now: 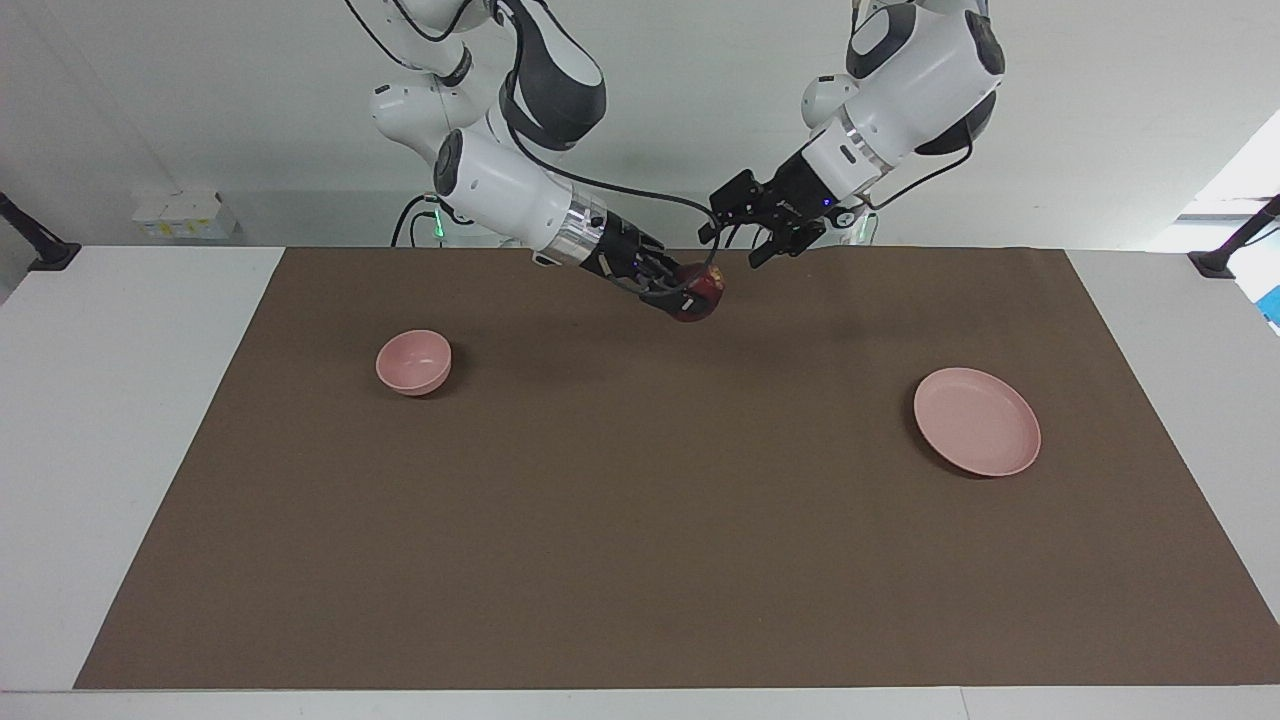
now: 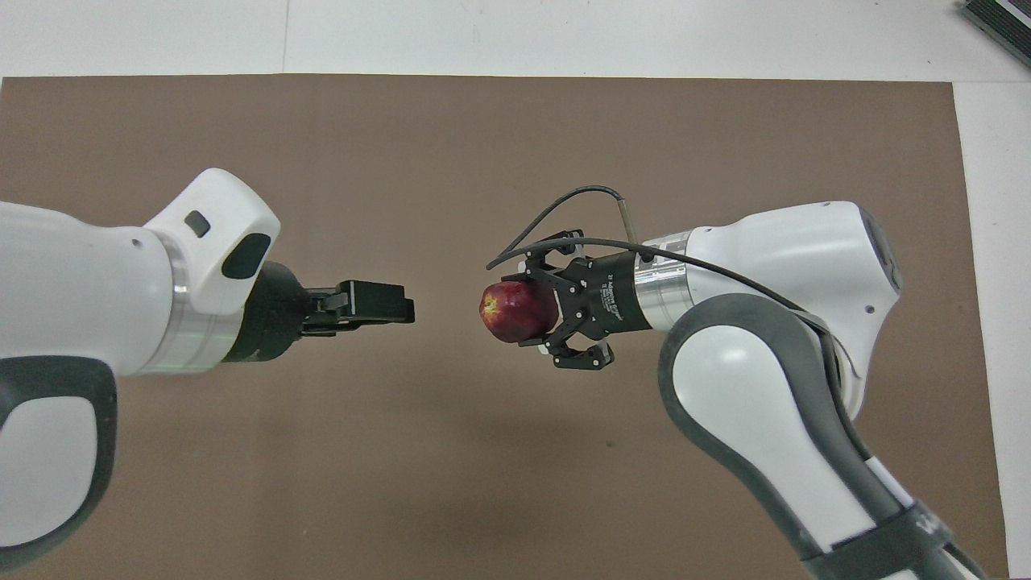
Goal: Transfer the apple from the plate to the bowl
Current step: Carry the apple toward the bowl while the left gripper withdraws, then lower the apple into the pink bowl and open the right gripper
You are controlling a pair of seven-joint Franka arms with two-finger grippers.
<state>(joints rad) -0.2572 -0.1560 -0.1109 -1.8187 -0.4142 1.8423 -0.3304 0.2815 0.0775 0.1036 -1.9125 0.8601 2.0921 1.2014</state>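
— Status on the grippers?

— Right gripper point(image 1: 694, 290) is what I'm watching: its fingers are clamped on the apple point(image 1: 700, 291), up in the air over the brown mat point(image 1: 640, 560), about midway between the two dishes. From overhead the fruit sits at the fingertips, one black finger point(image 2: 541, 272) along its top edge, the other under it.

— And the other one?

— Left gripper point(image 1: 775, 240) hangs just beside the apple, apart from it, and touches nothing. I see its fingers spread wide in the facing view; overhead they line up edge-on.

— Which way is the apple turned?

— It's round, so I read no long axis. The yellowish patch point(image 2: 489, 306) faces the left gripper, away from the right gripper's palm.

— Count for me.

— One apple, one bowl point(image 1: 413, 362), one plate point(image 1: 977, 421). I see the pink bowl toward the right arm's end of the table, the flat pink plate toward the left arm's end, well apart. Both sit bare on the mat.
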